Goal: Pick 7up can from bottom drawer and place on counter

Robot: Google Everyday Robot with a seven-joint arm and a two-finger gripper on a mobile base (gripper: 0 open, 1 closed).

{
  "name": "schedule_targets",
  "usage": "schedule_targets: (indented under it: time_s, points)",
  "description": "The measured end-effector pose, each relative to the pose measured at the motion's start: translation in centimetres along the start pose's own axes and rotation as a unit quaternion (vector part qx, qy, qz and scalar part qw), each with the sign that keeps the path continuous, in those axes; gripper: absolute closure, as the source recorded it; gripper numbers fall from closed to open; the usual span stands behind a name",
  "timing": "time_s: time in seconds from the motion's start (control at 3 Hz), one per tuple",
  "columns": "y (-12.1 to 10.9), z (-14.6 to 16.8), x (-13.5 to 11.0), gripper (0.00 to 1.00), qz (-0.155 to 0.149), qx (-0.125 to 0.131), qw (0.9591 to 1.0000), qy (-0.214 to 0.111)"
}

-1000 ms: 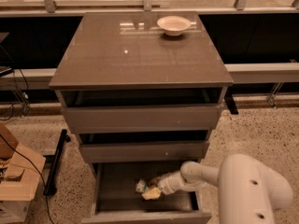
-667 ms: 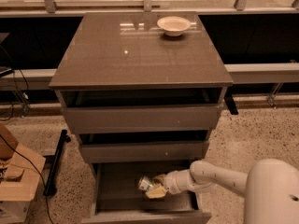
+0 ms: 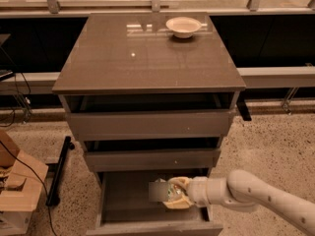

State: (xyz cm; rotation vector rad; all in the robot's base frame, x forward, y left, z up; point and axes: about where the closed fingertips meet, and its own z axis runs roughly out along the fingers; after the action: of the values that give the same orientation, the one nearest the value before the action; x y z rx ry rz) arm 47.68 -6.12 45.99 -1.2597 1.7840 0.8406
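**A:** Entry one: the claw. Position and state?

**B:** Gripper (image 3: 176, 193), on a white arm (image 3: 246, 193) that reaches in from the right. It is raised above the bottom drawer (image 3: 128, 200), which is pulled out. Its tan fingers (image 3: 179, 182) are clamped on the 7up can (image 3: 170, 191), one finger above it and one below.

**A:** Entry two: the can.

**B:** In the grip, at the tips of the claw and on its left. Green and white label, partly blurred over. I cannot tell whether it rests on the drawer floor or hangs just off it.

**A:** Entry three: the surroundings.

**B:** Middle drawer (image 3: 150, 159) directly above the claw, open a little. Top drawer (image 3: 147, 124) above that, also ajar. Counter (image 3: 147, 58) well above the claw, glossy, topping the cabinet. White bowl (image 3: 183, 26) on the counter's far edge, well apart from the claw and roughly in line with it.
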Motion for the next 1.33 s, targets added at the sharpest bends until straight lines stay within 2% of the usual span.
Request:
schedule_targets:
  time_s: [0.33, 0.67, 1.0, 1.33]
  points:
    - [1.7, -5.2, -6.9, 1.00, -0.071, 0.034, 0.9969, 0.003]
    - [2.3, -9.5, -15.1, 1.00, -0.154, 0.071, 0.9854, 0.017]
    - [1.1, -13.2, -24.8, 1.00, -0.237, 0.111, 0.9635, 0.057]
    - [1.1, -13.1, -24.6, 1.00, -0.234, 0.110, 0.9645, 0.055]
